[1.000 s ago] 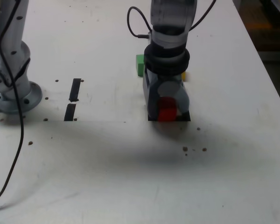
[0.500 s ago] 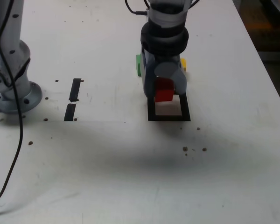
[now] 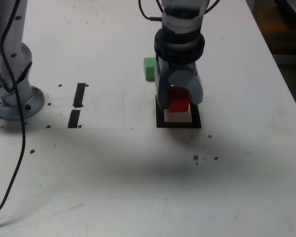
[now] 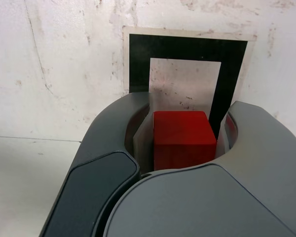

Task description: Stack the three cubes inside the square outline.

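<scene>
My gripper [image 3: 179,105] is shut on the red cube [image 3: 178,102], which hangs just over the far part of the square outline [image 3: 178,124]. In the wrist view the red cube [image 4: 182,139] sits between the grey fingers [image 4: 113,143] of the gripper [image 4: 183,129]. The black frame of the square outline [image 4: 187,47] with its white centre lies just beyond it. The green cube [image 3: 149,68] rests on the table, behind the outline and towards the exterior view's left. The yellow cube is hidden behind the arm.
The arm's grey base [image 3: 10,96] stands at the exterior view's left, and a black cable [image 3: 18,163] trails towards the front. Two short black tape strips [image 3: 79,95] [image 3: 74,118] lie left of the outline. The table edge [image 3: 281,74] runs along the right.
The gripper lifted the red cube off the outline's front edge and carried it back. It has since come slightly forward and lower over the outline. The yellow cube has gone behind the arm.
</scene>
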